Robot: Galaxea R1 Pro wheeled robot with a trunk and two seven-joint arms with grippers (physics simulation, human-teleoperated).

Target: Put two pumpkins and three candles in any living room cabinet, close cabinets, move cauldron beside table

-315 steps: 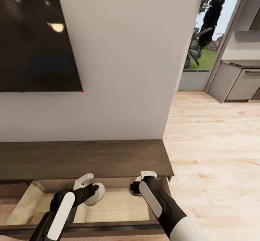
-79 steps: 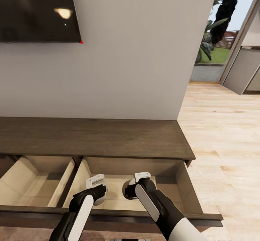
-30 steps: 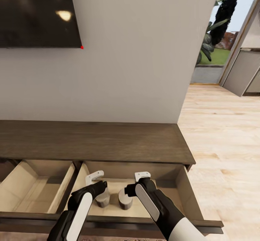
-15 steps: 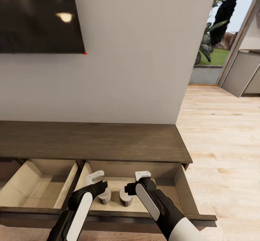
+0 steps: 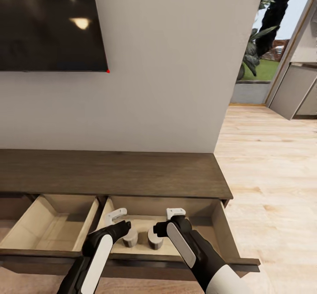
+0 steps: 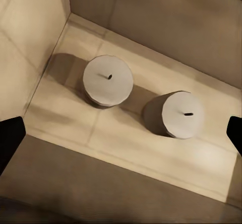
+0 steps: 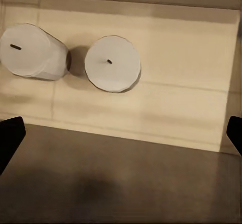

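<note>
Now both my arms reach down over the long low dark-brown wooden cabinet, whose two pale-beige-lined drawers stand pulled out below its top. Two short pale whitish-grey round candles stand upright on the floor of the right-hand drawer, side by side and just apart: one candle lies nearer my left gripper, the other candle nearer my right gripper. My left wrist camera looks straight down on them, each with a tiny dark wick at its centre, and my black fingertips sit far apart at the picture's edges, so that pincer is spread wide and holds nothing. My right wrist camera shows the same pair, with my right fingertips likewise wide apart and empty. Above the cabinet a black flat screen hangs on the grey wall; light wooden flooring runs off to the right.
</note>
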